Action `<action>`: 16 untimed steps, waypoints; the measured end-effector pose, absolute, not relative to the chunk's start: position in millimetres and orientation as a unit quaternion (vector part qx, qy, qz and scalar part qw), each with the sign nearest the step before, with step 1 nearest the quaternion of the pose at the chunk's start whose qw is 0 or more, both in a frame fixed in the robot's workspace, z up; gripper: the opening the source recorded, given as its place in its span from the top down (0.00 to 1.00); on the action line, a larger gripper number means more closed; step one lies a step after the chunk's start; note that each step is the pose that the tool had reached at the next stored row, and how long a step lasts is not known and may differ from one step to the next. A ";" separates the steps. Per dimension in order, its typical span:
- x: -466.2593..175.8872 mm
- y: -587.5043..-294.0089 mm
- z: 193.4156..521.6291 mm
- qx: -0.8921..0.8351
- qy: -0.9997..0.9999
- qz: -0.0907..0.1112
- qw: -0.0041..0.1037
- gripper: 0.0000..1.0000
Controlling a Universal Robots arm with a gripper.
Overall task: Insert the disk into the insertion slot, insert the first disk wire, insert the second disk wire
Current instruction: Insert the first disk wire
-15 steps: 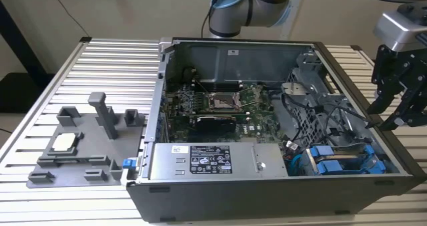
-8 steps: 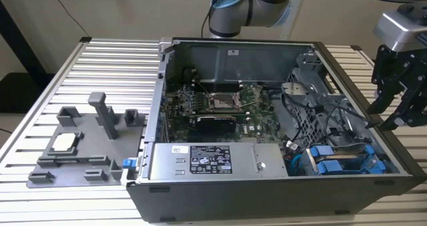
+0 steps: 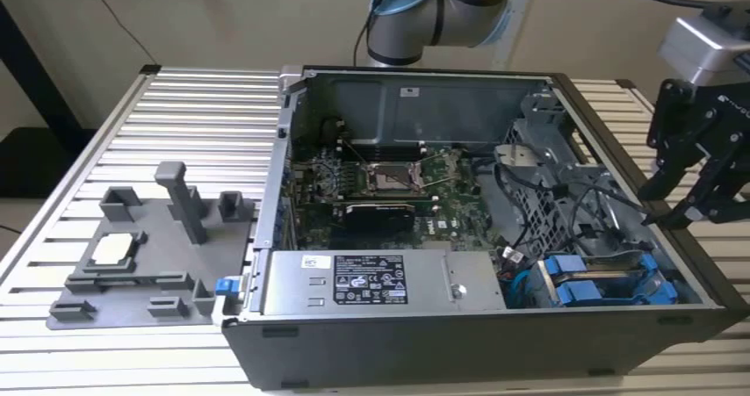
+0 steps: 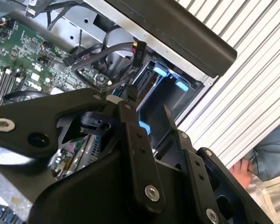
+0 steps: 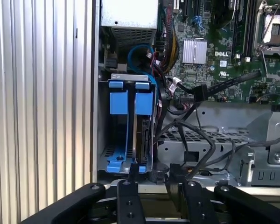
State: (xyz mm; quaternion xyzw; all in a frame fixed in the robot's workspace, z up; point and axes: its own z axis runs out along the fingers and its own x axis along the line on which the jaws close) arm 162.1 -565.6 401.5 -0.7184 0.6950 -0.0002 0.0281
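At the exterior view's left: grey fixture tray (image 3: 147, 255) on the slatted counter (image 3: 199, 106). Centre: open PC case (image 3: 469, 343), with motherboard (image 3: 387, 185) and power supply (image 3: 375, 282) inside. Drive cage (image 5: 130, 77) in the case's right corner holds two blue carriers (image 3: 580, 284). The disk (image 5: 142, 135) sits in one, mostly buried, only a thin edge visible in the first wrist view. Black cables (image 3: 580, 207) tangle beside the cage; can't tell if any is plugged into the disk. Tool (image 3: 680, 210) hangs over the case's right wall near the cage, fingers spread, empty, clear of the disk. Person's hand (image 4: 240, 171) in the second wrist view, partly cut off.
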 end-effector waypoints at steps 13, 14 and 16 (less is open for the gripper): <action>164.3 -564.6 393.2 -0.720 0.693 0.009 0.033 0.60; 164.8 -564.2 392.5 -0.720 0.693 0.010 0.033 0.60; 166.3 -563.5 391.8 -0.721 0.693 0.010 0.033 0.60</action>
